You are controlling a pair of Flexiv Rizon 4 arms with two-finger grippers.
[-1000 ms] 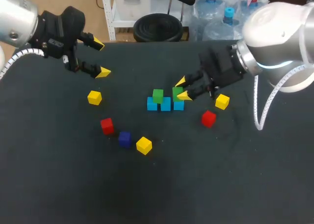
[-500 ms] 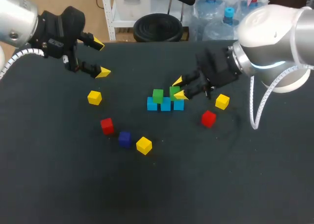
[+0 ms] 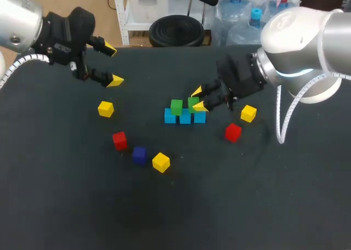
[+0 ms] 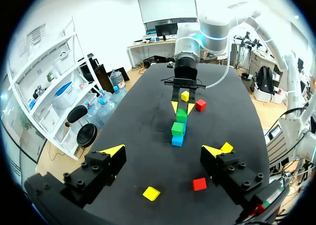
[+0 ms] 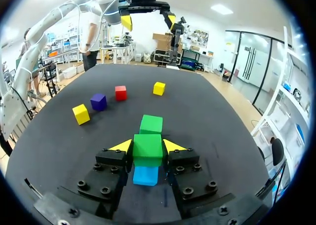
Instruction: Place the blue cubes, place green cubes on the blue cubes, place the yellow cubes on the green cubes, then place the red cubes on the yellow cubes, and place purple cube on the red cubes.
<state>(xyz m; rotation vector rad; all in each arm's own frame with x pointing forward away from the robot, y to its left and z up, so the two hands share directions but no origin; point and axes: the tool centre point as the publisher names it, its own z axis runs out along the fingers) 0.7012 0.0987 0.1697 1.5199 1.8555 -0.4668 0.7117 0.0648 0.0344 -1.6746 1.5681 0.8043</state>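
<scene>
Three blue cubes (image 3: pixel 185 117) lie in a row at mid-table. One green cube (image 3: pixel 176 106) sits on the row's left end. My right gripper (image 3: pixel 198 98) is shut on a second green cube (image 3: pixel 193 102), held just over the row's right half. In the right wrist view this held green cube (image 5: pixel 147 149) fills the gap between the fingers, with a blue cube (image 5: pixel 145 175) under it and the placed green cube (image 5: pixel 151 124) ahead. My left gripper (image 3: pixel 112 64) hangs open and empty at the far left, above a yellow cube (image 3: pixel 106 108).
Loose cubes lie around the row: a red cube (image 3: pixel 119 141), a purple cube (image 3: pixel 139 154) and a yellow cube (image 3: pixel 160 162) at the front left, a red cube (image 3: pixel 233 132) and a yellow cube (image 3: pixel 248 113) to the right.
My right gripper has shifted slightly left with the green cube, closer over the blue row. The left arm has not moved.
</scene>
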